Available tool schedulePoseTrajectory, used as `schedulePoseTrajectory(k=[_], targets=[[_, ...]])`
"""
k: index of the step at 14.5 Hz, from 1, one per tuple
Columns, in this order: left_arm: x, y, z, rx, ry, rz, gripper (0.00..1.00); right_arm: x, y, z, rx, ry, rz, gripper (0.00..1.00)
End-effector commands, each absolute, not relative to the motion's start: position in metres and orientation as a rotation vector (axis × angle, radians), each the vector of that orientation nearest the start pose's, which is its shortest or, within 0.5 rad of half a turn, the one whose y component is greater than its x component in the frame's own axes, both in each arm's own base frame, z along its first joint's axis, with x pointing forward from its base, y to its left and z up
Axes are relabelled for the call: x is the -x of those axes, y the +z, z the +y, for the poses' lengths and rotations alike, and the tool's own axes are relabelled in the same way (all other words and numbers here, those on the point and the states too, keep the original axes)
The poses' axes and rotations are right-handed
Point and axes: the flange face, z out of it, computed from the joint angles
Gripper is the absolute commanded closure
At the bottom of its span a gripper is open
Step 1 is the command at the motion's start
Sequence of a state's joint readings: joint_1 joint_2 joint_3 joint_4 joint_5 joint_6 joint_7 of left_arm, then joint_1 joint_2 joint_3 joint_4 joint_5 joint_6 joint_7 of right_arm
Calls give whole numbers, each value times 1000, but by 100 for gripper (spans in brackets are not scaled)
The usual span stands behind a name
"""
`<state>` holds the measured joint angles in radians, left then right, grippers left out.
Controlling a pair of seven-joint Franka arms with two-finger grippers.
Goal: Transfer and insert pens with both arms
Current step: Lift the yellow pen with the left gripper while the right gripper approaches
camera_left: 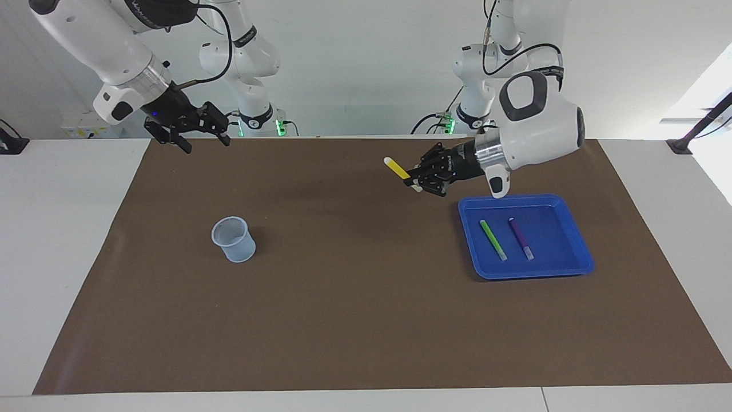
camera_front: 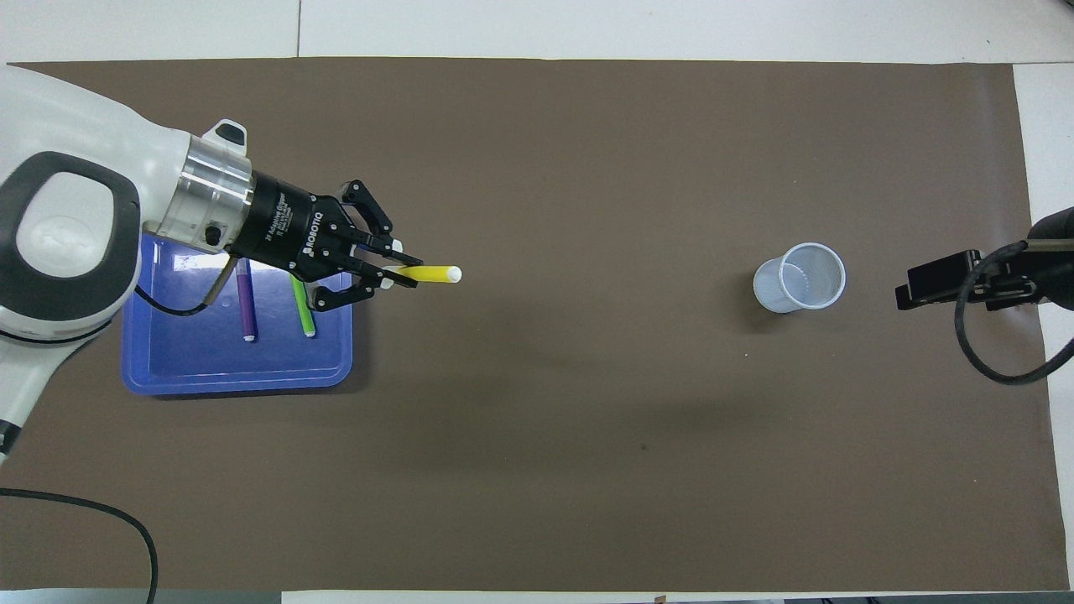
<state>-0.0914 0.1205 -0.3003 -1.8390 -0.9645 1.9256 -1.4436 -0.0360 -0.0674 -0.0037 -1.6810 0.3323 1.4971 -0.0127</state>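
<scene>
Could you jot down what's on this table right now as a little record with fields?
Left end effector: shut on the yellow pen, held in the air over the brown mat
Right end effector: open, holding nothing, waiting at the mat's edge
Blue tray: holds the green pen and purple pen, lying apart
Clear cup: upright on the mat, toward the right arm's end

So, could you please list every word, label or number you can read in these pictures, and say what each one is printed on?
"ROBOTIQ", white letters on the black body of the left gripper, overhead view.
A smaller white line next to it on the same body: too small to read.
White lettering on black bands of the small robot arms at the table's edge, facing view: too blurred to read.
Nothing readable on the pens, tray or cup.
</scene>
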Motion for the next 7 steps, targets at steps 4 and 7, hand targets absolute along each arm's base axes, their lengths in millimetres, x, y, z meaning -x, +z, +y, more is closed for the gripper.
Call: schedulePoseTrajectory(k=[4, 7], targets=[[-497, 485, -327, -1508, -1012, 1743, 100, -513, 610, 60, 2597, 176, 3, 0], [-479, 487, -354, -1485, -1043, 1719, 100, -510, 608, 102, 2580, 161, 44, 0]])
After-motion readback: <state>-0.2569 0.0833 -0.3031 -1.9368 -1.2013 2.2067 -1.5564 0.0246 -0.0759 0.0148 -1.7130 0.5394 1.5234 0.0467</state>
